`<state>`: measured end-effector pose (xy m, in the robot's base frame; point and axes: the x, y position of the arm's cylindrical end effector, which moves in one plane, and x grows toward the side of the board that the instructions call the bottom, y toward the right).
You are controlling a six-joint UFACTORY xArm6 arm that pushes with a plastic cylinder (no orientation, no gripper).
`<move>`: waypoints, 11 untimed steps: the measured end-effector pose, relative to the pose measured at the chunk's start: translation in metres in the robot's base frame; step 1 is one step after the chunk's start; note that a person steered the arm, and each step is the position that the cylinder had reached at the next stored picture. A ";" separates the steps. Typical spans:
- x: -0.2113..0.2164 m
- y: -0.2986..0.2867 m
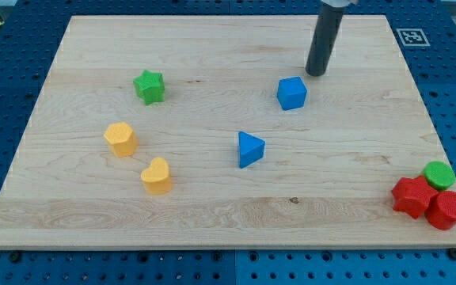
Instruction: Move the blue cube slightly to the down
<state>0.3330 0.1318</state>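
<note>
The blue cube (291, 93) sits on the wooden board (212, 206), right of centre in the upper half of the view. My tip (316, 73) rests on the board just above and to the right of the cube, a small gap apart from it. The dark rod rises from the tip to the view's top edge.
A blue triangular block (250, 149) lies below and left of the cube. A green star (149, 86), a yellow hexagon (121, 139) and a yellow heart (157, 176) stand at the left. A red star (412, 195), a red cylinder (448, 210) and a green cylinder (439, 174) cluster at the bottom right corner.
</note>
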 end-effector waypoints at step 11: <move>0.125 -0.035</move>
